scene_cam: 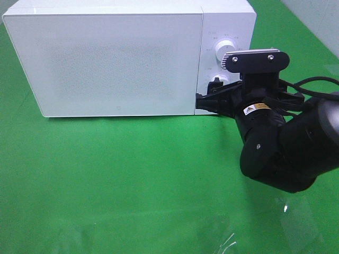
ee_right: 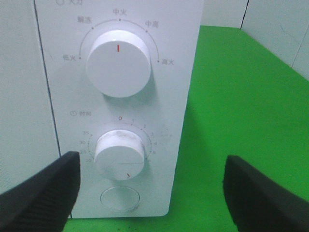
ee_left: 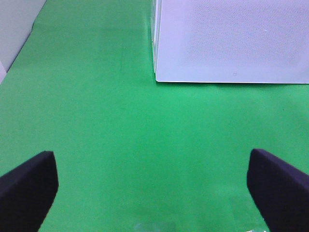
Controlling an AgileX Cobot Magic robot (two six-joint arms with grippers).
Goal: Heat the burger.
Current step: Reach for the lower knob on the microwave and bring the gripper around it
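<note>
The burger is out of view. The white microwave (scene_cam: 116, 58) stands on the green table with its door shut. My right gripper (scene_cam: 212, 98) is at the microwave's control panel, level with the lower timer knob (ee_right: 120, 154). In the right wrist view this gripper (ee_right: 152, 169) is open, its pads wide apart, with that knob nearer one pad and clear of both. The knob's red mark points away from zero. The upper power knob (ee_right: 118, 63) points straight up. My left gripper (ee_left: 154, 186) is open over bare green cloth, with the microwave's door corner (ee_left: 231, 43) ahead of it.
A round door button (ee_right: 119, 198) sits under the timer knob. The green cloth (scene_cam: 132, 180) spreads in front of the microwave. A crumpled clear film (scene_cam: 228, 243) lies at the near edge. A pale wall (scene_cam: 318, 21) stands at the back right.
</note>
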